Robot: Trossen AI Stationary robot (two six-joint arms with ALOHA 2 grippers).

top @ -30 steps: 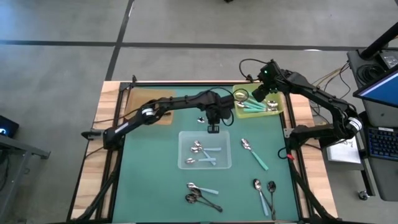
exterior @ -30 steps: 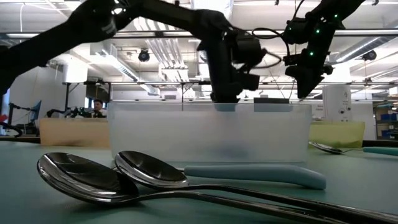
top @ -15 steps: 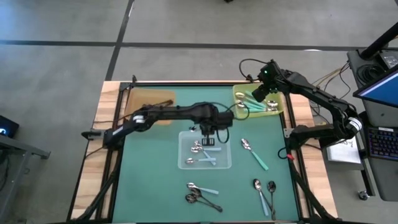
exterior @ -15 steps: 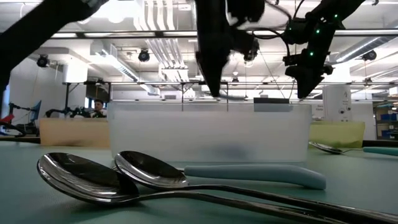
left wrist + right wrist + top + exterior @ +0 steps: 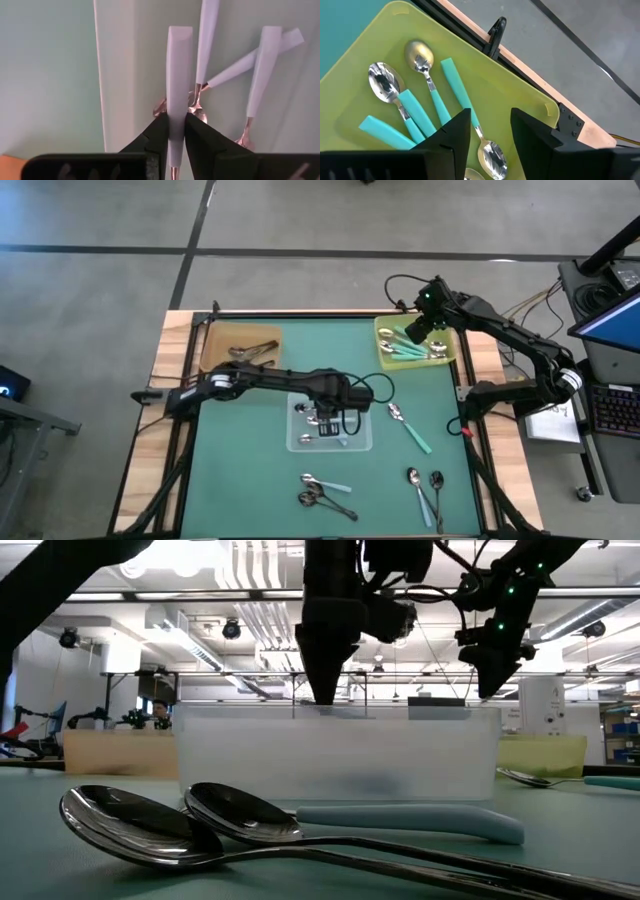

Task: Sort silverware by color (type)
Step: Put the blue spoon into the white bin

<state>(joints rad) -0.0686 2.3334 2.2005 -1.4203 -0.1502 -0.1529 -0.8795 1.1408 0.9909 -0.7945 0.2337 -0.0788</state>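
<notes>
My left gripper (image 5: 325,416) (image 5: 325,700) points down over the clear tray (image 5: 362,442) (image 5: 440,755) and is shut on a pale-blue-handled spoon (image 5: 179,65). Three more pale-blue spoons (image 5: 260,70) lie on the tray's floor. My right gripper (image 5: 414,332) (image 5: 490,131) hovers open and empty over the yellow-green tray (image 5: 383,328) (image 5: 395,15), where teal-handled spoons (image 5: 422,107) lie. Dark spoons (image 5: 252,349) rest in the brown tray (image 5: 215,358). My left gripper pinches the spoon's pale-blue handle (image 5: 178,107) between its two fingers (image 5: 161,135), coming from above and lying across it. The handle's free end (image 5: 180,32) sticks out past the fingers over the tray. The bowl end shows to the left of the gripper. Whether the spoon touches the tray, I cannot tell.
Loose spoons lie on the green mat: a teal one (image 5: 412,429) right of the clear tray, a few (image 5: 427,488) near the right front, and a pale-blue one with dark ones (image 5: 322,492) (image 5: 200,830) at the near edge. A wooden frame (image 5: 175,330) borders the mat.
My left gripper has moved toward the table's near edge, from beyond the clear tray's far wall to over its inside, and has risen a little. As the arm drew back, the brown tray came into fuller view.
</notes>
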